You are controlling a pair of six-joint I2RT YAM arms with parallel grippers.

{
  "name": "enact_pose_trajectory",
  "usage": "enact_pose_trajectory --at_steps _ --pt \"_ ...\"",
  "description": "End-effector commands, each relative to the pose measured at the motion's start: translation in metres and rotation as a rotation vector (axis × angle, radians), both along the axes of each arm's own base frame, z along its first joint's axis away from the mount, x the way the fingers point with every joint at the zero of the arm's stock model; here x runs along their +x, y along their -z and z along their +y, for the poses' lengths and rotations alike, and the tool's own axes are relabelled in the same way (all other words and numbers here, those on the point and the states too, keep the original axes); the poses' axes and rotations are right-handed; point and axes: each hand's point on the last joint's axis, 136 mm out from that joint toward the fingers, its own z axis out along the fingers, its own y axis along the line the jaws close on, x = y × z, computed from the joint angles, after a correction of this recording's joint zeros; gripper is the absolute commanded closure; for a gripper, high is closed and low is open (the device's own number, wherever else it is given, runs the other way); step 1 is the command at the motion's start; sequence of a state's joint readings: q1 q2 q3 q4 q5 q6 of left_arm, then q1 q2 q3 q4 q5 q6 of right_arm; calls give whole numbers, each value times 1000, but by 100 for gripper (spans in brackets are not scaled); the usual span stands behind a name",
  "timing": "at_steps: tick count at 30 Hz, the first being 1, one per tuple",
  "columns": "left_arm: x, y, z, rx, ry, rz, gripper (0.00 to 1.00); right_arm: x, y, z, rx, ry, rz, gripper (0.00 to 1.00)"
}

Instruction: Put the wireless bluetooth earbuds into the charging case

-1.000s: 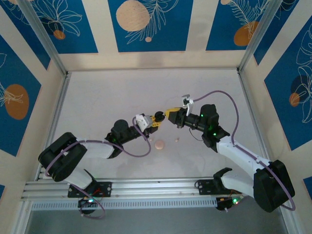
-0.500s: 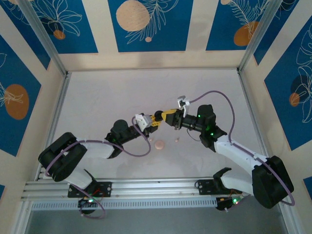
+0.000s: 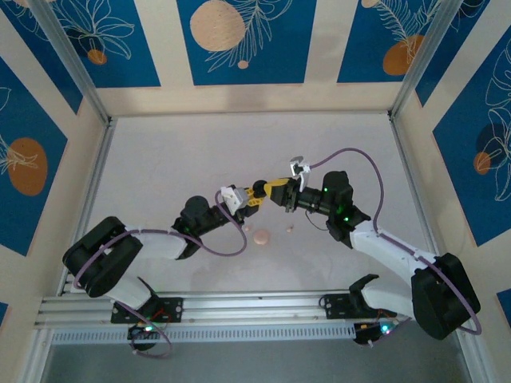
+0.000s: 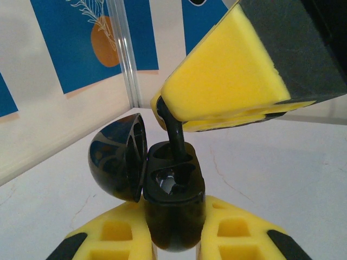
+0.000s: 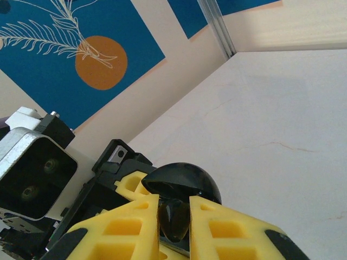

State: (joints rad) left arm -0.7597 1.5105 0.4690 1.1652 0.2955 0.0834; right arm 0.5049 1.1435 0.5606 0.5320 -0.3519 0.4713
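My left gripper [image 4: 173, 230] is shut on the open black charging case [image 4: 174, 208], held upright above the table with its domed lid [image 4: 118, 157] swung to the left. My right gripper [image 5: 174, 216] is shut on a black earbud [image 5: 174, 221]. In the left wrist view the earbud's stem [image 4: 174, 132] reaches down from the right gripper's yellow fingers [image 4: 227, 76] into the case's far slot. The near slot [image 4: 172, 179] looks hollow. In the top view the left gripper [image 3: 257, 194] and the right gripper [image 3: 275, 190] meet tip to tip at mid-table.
A round pale pink case [image 3: 261, 237] lies on the table just in front of the grippers. A tiny pale pink earbud [image 3: 289, 228] lies to its right and another small pale piece [image 3: 248, 227] to its left. Patterned walls close in the table.
My right gripper has moved left with the black earbud until it meets the case in the left gripper. The left arm has hardly moved.
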Motion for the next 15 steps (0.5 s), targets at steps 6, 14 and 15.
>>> enact_pose_trajectory --at_steps 6,14,15 --pt "-13 -24 -3 -71 51 -53 86 0 3 1 -13 -2 -5 74" --pt "-15 -26 -2 -73 58 -58 87 3 -3 -2 -7 16 -15 62" --pt "-15 -27 -2 -74 55 -61 87 2 -5 -2 -5 15 -19 60"
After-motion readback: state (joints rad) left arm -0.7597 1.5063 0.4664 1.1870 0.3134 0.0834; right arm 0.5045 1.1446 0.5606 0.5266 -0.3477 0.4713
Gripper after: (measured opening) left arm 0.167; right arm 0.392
